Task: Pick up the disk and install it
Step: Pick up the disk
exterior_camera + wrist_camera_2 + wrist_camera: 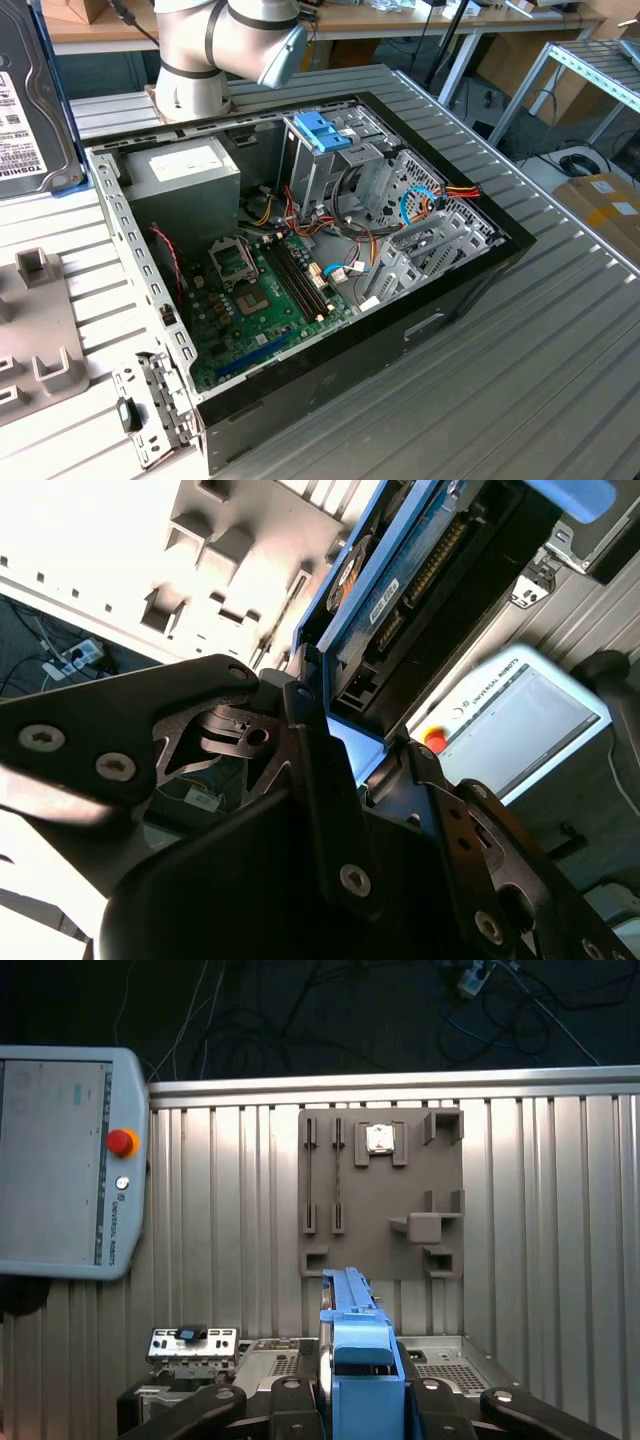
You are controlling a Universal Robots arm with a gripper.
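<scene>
In the exterior view the disk point(25, 105) sits way over at that view's left edge with its label side facing out. It's well apart from the open computer case point(450, 290), where a bare blue bracket point(322, 130) sticks up out of the drive cage, and the arm point(230, 40) is behind the case. In the second wrist view the gripper point(352, 730) looks clamped on the disk point(430, 570), one finger on each side. You can see the blue frame edge and the connector row, with the teach pendant point(520, 705) behind them. In the first wrist view the disk point(360, 1355) is edge-on between the finger links, hanging above the ribbed table point(540, 1210), a grey fixture plate point(380, 1195) and the case's top edge. My take on handling is that it's dense for its size and totally stiff. The metal faces are probably a bit slick, and it won't like knocks. The plastic frame may flex some. I'd say the best grip is across the long side edges near the middle, well off the connectors and the board side.
</scene>
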